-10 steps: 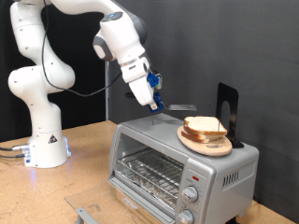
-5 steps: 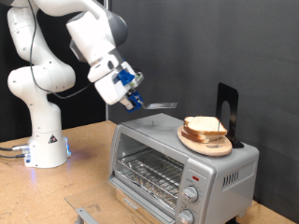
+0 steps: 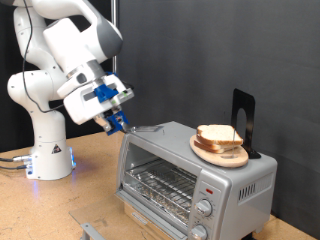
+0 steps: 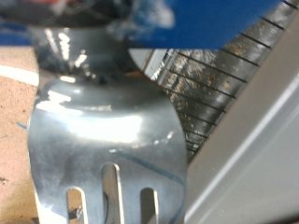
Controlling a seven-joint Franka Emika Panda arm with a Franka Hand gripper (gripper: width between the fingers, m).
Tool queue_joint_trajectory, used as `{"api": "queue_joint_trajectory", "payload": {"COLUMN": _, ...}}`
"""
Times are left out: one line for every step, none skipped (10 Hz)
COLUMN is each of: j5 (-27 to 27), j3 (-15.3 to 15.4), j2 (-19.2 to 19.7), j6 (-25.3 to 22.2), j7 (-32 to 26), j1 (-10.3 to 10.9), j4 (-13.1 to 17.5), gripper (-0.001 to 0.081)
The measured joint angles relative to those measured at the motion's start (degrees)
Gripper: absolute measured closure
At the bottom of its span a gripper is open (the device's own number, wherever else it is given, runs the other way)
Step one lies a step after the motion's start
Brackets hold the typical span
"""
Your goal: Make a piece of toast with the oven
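So the gripper [image 3: 116,116] is hanging in the air off the upper corner of the oven [image 3: 195,170] on the exterior view's left, roughly level with the oven's top edge. It's got its blue fingers [image 3: 110,105] clamped on the handle of a metal spatula [image 3: 143,129], and the thin blade sticks out toward the exterior view's right, just reaching over the oven's top corner. Can't tell if the blade is actually touching the oven roof or sitting a hair above it.

The wrist view is basically all spatula [image 4: 107,140]: a shiny slotted blade filling the frame, blue finger bits blurry at the edge, and the oven's wire rack [image 4: 210,89] showing behind it past a pale oven edge.

The piece of toast [image 3: 219,136] is nowhere near the gripper. It's sitting on a round wooden plate [image 3: 220,152] on top of the oven, over toward the exterior view's right end, well apart from the spatula tip. Looks like it lies flat-ish on the plate, pale face up with a darker crust edge. A black upright stand [image 3: 243,118] is just behind the plate.

Oven door looks down/open, since the rack [image 3: 160,182] inside is plainly visible, and the knobs [image 3: 203,208] run down the front on the exterior view's right. The white robot base [image 3: 45,150] stands on the wooden table [image 3: 95,175] on the exterior view's left.
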Motion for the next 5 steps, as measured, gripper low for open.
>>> {"api": "queue_joint_trajectory", "payload": {"j5": 0.02, "j3": -1.57, "j2": 0.71, "j6": -1.69, "j7": -1.73, "j1": 0.45, "j4": 0.93, "gripper": 0.0406}}
{"api": "queue_joint_trajectory", "payload": {"j5": 0.01, "j3": -1.26, "j2": 0.71, "j6": -1.22, "j7": -1.32, "j1": 0.42, "j4": 0.75, "gripper": 0.0406}}
{"api": "queue_joint_trajectory", "payload": {"j5": -1.62, "j3": -0.70, "j2": 0.71, "j6": -0.91, "j7": -1.47, "j1": 0.28, "j4": 0.72, "gripper": 0.0406}}
{"api": "queue_joint_trajectory", "payload": {"j5": -4.65, "j3": 0.21, "j2": 0.71, "j6": -0.74, "j7": -1.44, "j1": -0.12, "j4": 1.07, "gripper": 0.0406}}
{"api": "queue_joint_trajectory", "payload": {"j5": -7.73, "j3": 1.39, "j2": 0.73, "j6": -0.54, "j7": -1.04, "j1": -0.81, "j4": 1.85, "gripper": 0.0406}}
